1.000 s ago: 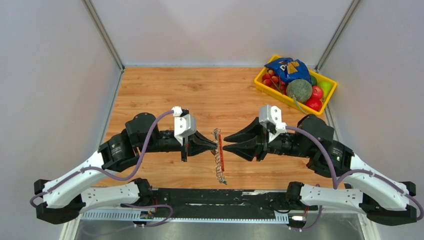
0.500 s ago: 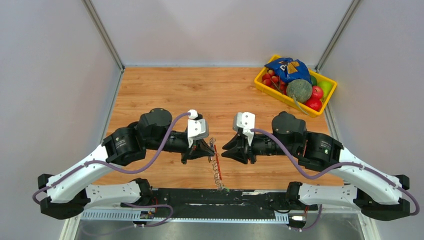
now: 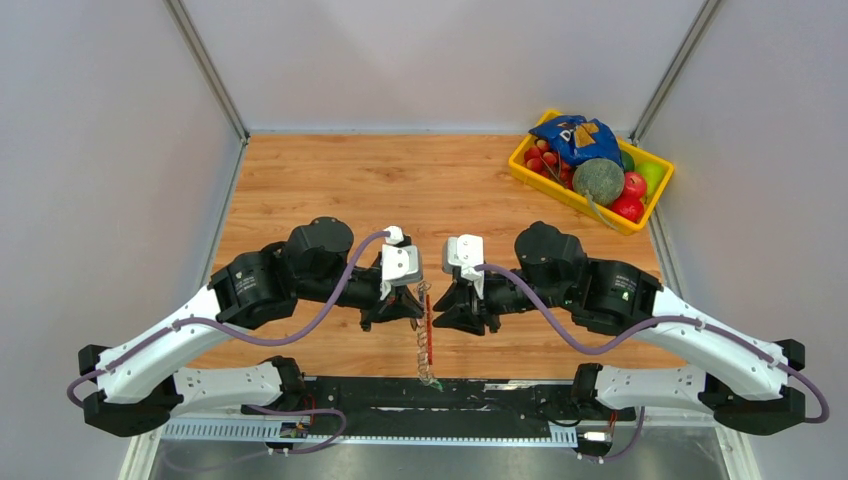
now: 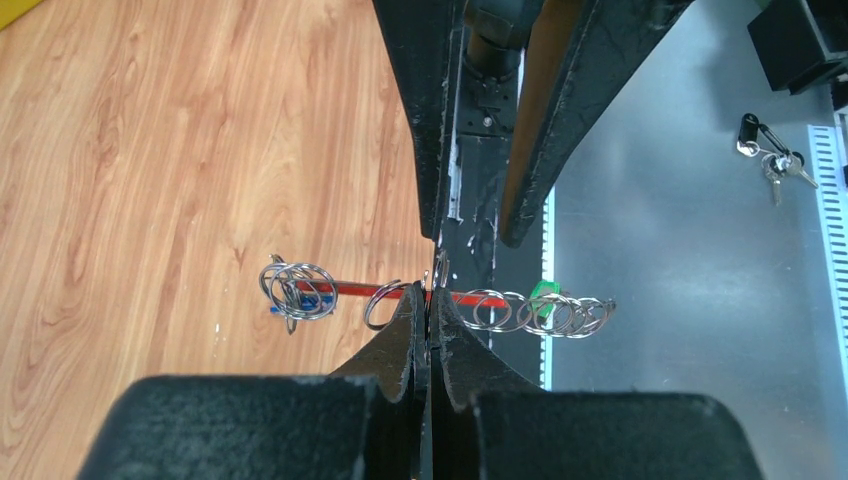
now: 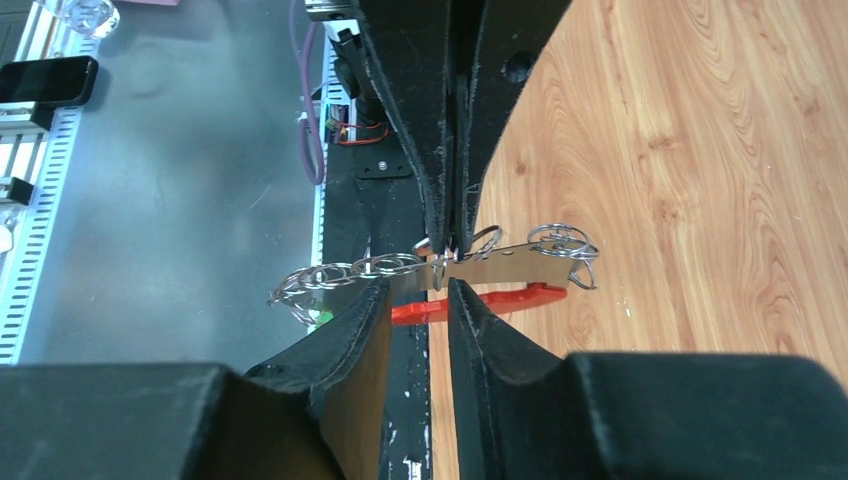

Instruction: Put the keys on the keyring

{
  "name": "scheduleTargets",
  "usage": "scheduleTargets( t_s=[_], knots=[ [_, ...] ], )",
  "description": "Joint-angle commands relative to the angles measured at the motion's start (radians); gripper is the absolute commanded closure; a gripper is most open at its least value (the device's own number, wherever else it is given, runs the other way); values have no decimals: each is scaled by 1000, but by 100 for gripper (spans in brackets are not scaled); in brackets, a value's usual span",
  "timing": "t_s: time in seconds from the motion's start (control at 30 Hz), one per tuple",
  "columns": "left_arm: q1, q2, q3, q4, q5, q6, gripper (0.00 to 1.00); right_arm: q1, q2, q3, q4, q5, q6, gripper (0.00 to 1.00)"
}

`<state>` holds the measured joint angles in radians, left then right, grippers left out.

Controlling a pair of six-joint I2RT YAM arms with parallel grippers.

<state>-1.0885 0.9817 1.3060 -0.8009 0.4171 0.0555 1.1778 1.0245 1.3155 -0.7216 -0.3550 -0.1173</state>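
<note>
Keyring (image 4: 490, 300) hangs pinched in left tool (image 4: 428, 296); right tool (image 5: 418, 288) part open just short of it.

Left claw (image 4: 428, 298) hides part of the keyring (image 4: 490, 300); keys (image 4: 316, 300) too small to distinguish.

A robotics lab cell — white walls (image 3: 100, 150) box in a wooden table (image 3: 300, 180), cable duct (image 3: 230, 428) along its near edge.
</note>
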Motion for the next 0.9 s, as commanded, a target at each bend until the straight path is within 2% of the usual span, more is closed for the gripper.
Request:
scheduleTargets(
  t_s=[0.0, 0.87],
  knots=[
    [-1, 0, 55, 5, 12, 27, 100, 7, -2, 7, 44, -56, -25, 69],
    [-1, -26, 49, 8, 17, 25, 100, 6, 53, -4, 102, -29, -14, 73]
  ],
)
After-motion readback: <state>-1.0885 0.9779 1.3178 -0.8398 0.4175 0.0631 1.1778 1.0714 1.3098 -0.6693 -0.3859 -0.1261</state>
